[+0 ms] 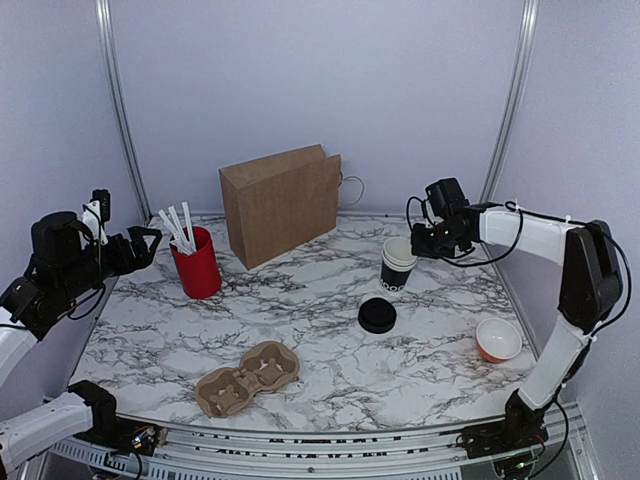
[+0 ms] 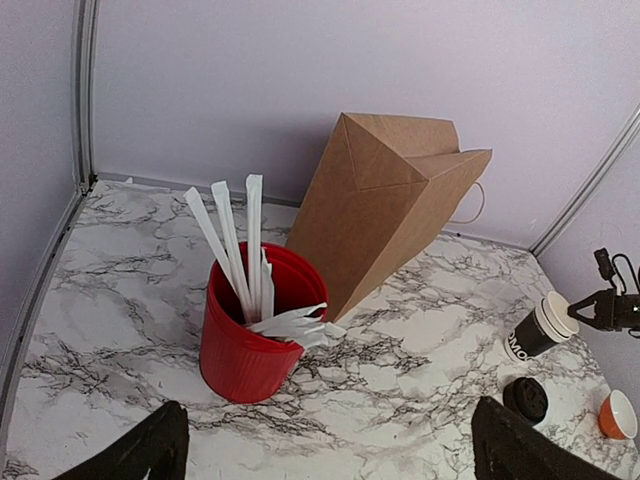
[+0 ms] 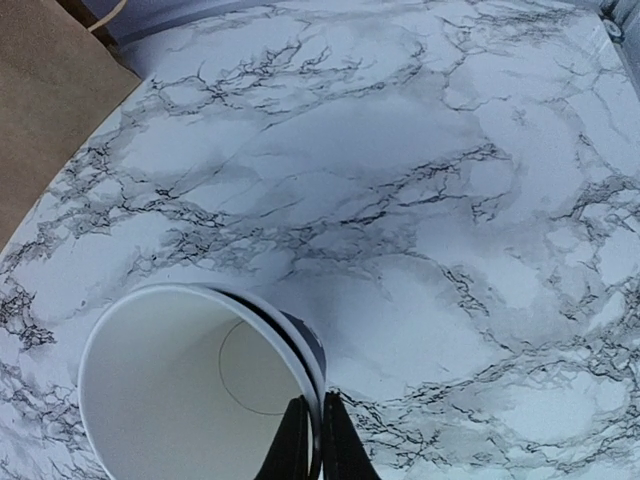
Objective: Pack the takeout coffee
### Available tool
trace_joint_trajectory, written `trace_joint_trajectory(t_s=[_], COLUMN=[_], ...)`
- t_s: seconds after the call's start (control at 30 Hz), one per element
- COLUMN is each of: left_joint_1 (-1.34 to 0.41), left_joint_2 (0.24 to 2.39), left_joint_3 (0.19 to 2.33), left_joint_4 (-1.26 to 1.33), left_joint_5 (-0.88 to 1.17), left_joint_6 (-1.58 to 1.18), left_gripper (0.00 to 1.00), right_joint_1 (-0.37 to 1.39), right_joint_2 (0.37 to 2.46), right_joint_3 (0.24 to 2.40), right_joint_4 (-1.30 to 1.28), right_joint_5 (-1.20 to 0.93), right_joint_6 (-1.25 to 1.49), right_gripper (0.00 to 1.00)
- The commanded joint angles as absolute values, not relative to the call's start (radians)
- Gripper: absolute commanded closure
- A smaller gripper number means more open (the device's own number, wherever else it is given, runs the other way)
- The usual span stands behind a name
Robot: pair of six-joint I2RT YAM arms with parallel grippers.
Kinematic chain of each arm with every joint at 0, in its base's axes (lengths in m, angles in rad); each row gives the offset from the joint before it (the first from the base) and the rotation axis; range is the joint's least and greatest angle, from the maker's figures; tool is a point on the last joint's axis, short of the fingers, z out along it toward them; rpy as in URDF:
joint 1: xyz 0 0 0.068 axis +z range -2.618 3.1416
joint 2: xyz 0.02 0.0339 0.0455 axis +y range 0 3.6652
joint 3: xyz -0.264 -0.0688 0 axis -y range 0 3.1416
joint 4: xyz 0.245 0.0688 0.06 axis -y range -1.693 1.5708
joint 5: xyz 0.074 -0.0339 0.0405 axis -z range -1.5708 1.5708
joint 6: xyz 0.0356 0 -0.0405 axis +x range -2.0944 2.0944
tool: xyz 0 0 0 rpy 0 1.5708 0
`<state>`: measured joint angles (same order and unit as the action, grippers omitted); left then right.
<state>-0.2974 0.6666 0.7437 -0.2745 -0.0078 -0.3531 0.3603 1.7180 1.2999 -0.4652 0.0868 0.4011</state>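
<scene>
Two black paper cups stand nested right of the table's centre. The lower cup (image 1: 396, 279) bears white print near its base. The upper cup (image 1: 399, 251) shows its white inside, also in the right wrist view (image 3: 190, 385). A black round lid (image 1: 377, 315) lies flat on the table in front of them, on no cup. My right gripper (image 1: 420, 243) (image 3: 315, 440) is shut on the upper cup's rim, one finger inside and one outside. My left gripper (image 1: 148, 243) (image 2: 330, 445) is open and empty, held above the table's left edge.
A red cup of white sticks (image 1: 197, 264) (image 2: 250, 340) stands at the left. A brown paper bag (image 1: 282, 203) (image 2: 385, 205) stands at the back. A cardboard cup carrier (image 1: 247, 377) lies near the front. A small orange bowl (image 1: 497, 339) sits at the right.
</scene>
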Motion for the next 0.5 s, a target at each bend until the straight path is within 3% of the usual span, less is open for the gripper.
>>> trace_joint_trajectory(t_s=[0.0,0.47], left_joint_1=[-0.284,-0.248], left_joint_2=[0.661,0.678], left_joint_3=[0.738,0.738], left_joint_4=[-0.244,-0.239], left_joint_5=[0.006,0.052], left_joint_6=[-0.35,-0.359], left_gripper=[0.01,0.01], right_joint_1=[0.363,0.363], right_joint_2=[1.715,1.665], right_joint_3=[1.33,1.408], right_joint_4=[-0.469,-0.505], right_joint_5=[0.083,0.097], right_joint_6=[0.412,0.425], right_gripper=[0.96,1.0])
